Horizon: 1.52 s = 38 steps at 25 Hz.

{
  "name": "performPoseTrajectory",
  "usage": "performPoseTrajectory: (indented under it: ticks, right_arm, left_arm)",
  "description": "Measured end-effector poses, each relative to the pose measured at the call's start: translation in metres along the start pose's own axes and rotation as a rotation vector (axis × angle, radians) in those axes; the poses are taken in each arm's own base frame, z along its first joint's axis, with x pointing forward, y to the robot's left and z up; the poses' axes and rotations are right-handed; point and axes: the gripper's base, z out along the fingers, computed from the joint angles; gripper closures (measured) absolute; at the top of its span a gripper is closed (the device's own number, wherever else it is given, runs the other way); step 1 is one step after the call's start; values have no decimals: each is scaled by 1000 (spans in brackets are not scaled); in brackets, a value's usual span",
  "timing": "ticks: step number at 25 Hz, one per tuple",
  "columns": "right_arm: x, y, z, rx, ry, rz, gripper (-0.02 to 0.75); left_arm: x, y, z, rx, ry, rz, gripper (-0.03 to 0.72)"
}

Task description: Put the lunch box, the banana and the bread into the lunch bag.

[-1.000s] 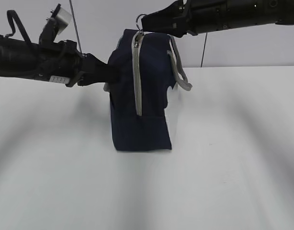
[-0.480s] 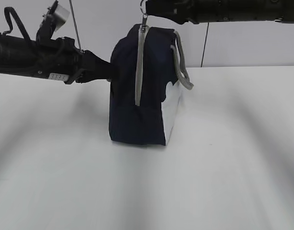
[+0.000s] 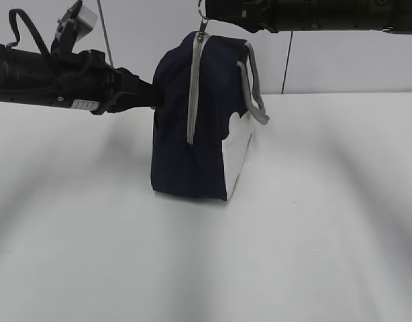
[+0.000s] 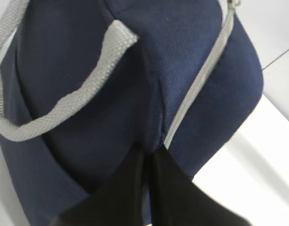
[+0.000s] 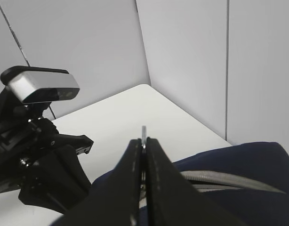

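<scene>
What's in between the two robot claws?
The lunch bag. In the exterior view, the left gripper pinches its navy fabric from one side, while the right gripper pinches the zipper's ring pull on top.

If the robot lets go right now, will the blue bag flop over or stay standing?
The bag is probably floppy: its cloth bulges where the left pincer pinches it. It looks tall and narrow, leaning, so it may tip. The right pincer holds its zipper ring, likely steadying it.
</scene>
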Motion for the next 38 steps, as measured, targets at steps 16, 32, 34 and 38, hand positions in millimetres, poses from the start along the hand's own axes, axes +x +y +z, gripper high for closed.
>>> performPoseTrajectory:
  ticks: [16, 32, 34, 38]
  right_arm:
    - [8, -13, 8, 56, -105, 127, 754]
    - [17, -44, 22, 206, -106, 160, 754]
    - [19, -50, 28, 206, -91, 160, 754]
    - [20, -61, 40, 183, -57, 149, 754]
  left_arm:
    - [2, -1, 0, 10, 35, 43, 683]
    - [8, -7, -1, 76, 110, 110, 685]
    - [9, -7, -1, 76, 117, 111, 685]
    - [10, -7, -2, 81, 128, 114, 685]
